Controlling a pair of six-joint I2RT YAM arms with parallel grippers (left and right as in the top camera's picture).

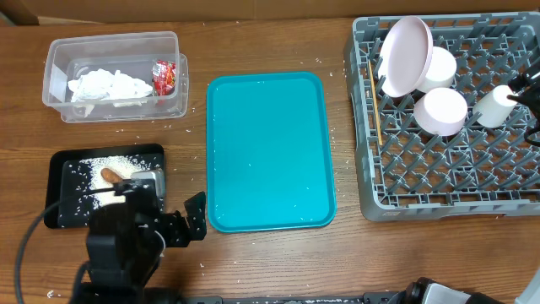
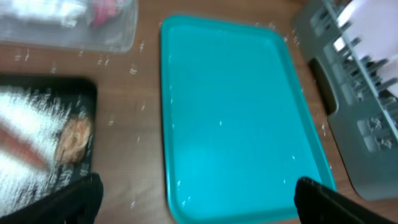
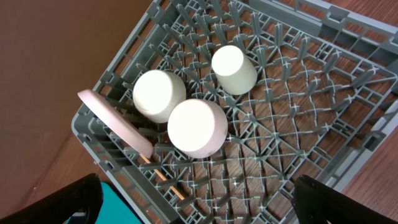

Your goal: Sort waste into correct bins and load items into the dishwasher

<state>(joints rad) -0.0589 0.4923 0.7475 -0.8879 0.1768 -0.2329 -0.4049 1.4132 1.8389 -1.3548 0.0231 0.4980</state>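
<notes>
The clear tub [image 1: 114, 38] holds the crumpled napkin [image 1: 105, 86] and the red wrapper [image 1: 164, 76]. The black tray [image 1: 59, 160] holds rice grains [image 1: 89, 165] and the brown sausage piece [image 1: 111, 175]; the crumbly bit [image 2: 73, 140] shows in the left wrist view. The grey dish rack [image 1: 439, 177] holds the plate [image 1: 405, 55] on edge, two bowls [image 1: 439, 67] [image 1: 444, 110], the cup [image 1: 494, 105] and the wooden stick [image 1: 372, 97]. My left gripper [image 1: 192, 219] is open and empty, above the table between the black tray and the teal tray. My right gripper [image 3: 196, 199] is open and empty above the rack.
The teal tray [image 1: 270, 152] lies in the middle, bare except for a few specks. Rice grains are scattered on the wood around the black tray and the tub. The rack's front part holds nothing.
</notes>
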